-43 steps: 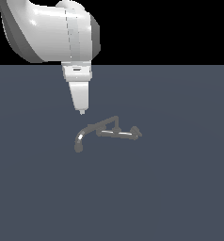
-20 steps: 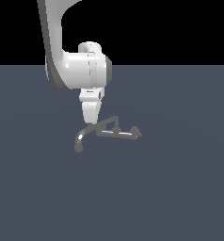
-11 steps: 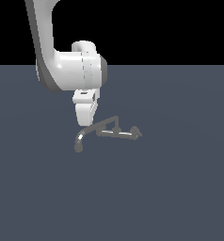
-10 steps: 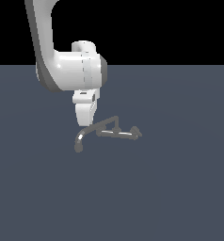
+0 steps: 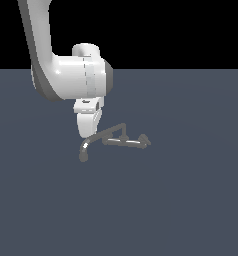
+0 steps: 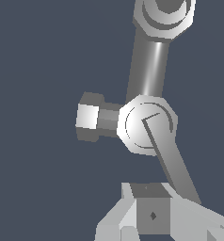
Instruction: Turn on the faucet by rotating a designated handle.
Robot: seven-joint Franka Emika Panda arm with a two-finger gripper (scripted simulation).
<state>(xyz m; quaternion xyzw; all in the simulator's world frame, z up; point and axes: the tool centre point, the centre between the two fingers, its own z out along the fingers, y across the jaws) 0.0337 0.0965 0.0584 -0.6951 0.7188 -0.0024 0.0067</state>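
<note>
One hand low, touching faucet

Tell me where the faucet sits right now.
In the exterior view, the faucet sits on the dark floor near centre, its curved spout end directly beneath the gripper.

Small dark grey metal faucet: smooth, semi-gloss w/ bright glints along its horizontal bar; in wrist view its grey metal tubes & faceted round hub look brushed, soft highlight streaks. Big white robot arm: smooth plastic-like shell, satin sheen, grey shading. Pale grey gripper: matt, flat-faceted. Slate-blue floor: uniform, matt, no texture.
</note>
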